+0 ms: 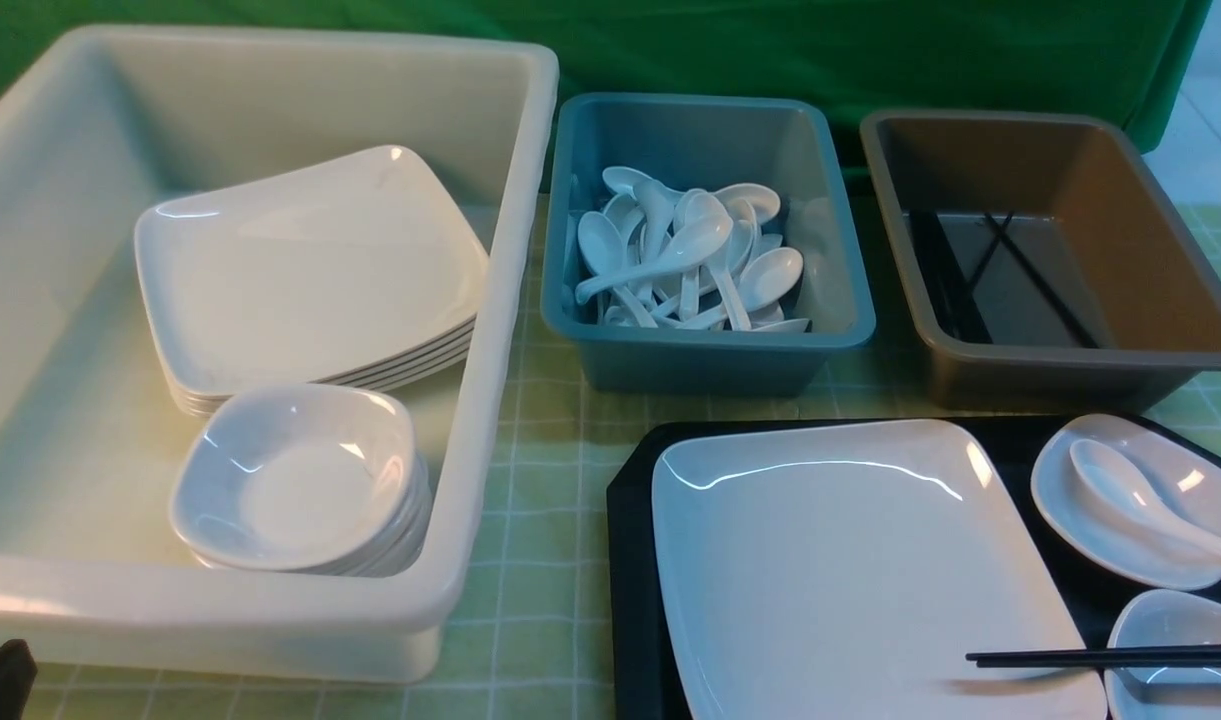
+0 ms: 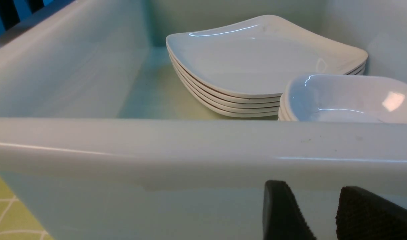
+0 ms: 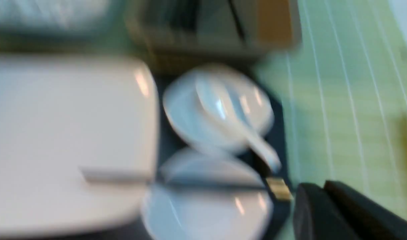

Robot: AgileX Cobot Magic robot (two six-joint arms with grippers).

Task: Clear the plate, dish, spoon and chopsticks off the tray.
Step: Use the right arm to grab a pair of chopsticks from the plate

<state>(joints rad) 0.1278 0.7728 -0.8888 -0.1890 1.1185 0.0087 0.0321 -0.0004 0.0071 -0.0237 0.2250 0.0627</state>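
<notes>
The dark tray point(image 1: 630, 560) lies at the front right. On it rest the large white square plate point(image 1: 850, 570) and a small white dish point(image 1: 1160, 540) with the spoon point(image 1: 1130, 490) lying in it. The black chopsticks point(image 1: 1110, 657) lie across a second small dish point(image 1: 1180, 630) and the plate's corner. The blurred right wrist view shows my right gripper point(image 3: 318, 191) shut and empty, just off the tray's edge point(image 3: 278, 133), near the chopsticks' gold-tipped end point(image 3: 278, 188). My left gripper point(image 2: 315, 186) is open and empty in front of the cream tub's wall.
The big cream tub point(image 1: 490, 400) on the left holds a stack of plates point(image 1: 310, 270) and a stack of dishes point(image 1: 300, 480). Behind the tray stand a teal tub point(image 1: 710, 350) with several spoons and a brown tub point(image 1: 1070, 370) with black chopsticks point(image 1: 1040, 280).
</notes>
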